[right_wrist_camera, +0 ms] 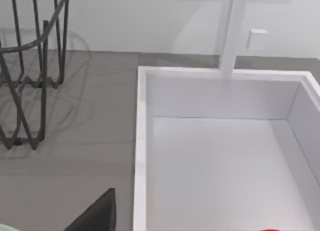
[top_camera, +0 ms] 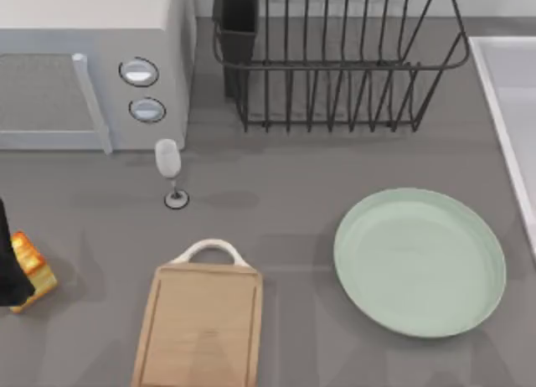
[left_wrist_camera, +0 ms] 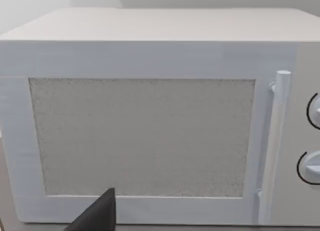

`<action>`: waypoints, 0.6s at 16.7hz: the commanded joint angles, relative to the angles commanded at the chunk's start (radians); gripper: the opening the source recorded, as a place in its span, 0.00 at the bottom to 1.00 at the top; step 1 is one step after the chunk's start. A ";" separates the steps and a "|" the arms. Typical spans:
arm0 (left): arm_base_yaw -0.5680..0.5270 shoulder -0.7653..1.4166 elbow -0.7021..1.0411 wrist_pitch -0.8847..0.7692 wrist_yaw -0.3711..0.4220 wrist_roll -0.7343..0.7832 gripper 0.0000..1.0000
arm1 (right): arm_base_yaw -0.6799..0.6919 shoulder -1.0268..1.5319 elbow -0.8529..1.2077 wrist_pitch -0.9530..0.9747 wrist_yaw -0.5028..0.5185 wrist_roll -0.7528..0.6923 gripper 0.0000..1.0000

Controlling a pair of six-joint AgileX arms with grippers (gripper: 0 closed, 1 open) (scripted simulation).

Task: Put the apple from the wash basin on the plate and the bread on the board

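Observation:
The bread [top_camera: 32,270], an orange-brown chunk with pale sides, lies at the table's far left edge. My left gripper [top_camera: 7,261] is a dark shape right against the bread's left side, and whether it holds the bread is hidden. The wooden board [top_camera: 199,327] with its white handle lies at the front, left of centre. The mint-green plate [top_camera: 420,261] sits to its right. The wash basin [top_camera: 502,94] runs along the right edge. A red sliver of the apple [right_wrist_camera: 270,229] peeks up from the wash basin floor [right_wrist_camera: 220,171]. A dark tip of my right gripper [right_wrist_camera: 95,217] hangs over the table just outside the basin's rim.
A white microwave [top_camera: 84,60] fills the back left and faces the left wrist camera [left_wrist_camera: 145,136]. A dark wire dish rack [top_camera: 335,60] stands at the back centre. A wine glass [top_camera: 169,165] stands between the microwave and the board.

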 joint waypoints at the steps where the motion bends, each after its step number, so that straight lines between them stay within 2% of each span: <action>1: 0.000 0.000 0.000 0.000 0.000 0.000 1.00 | -0.013 0.091 0.072 -0.045 0.000 -0.012 1.00; 10: 0.000 0.000 0.000 0.000 0.000 0.000 1.00 | -0.145 1.050 0.793 -0.505 0.001 -0.136 1.00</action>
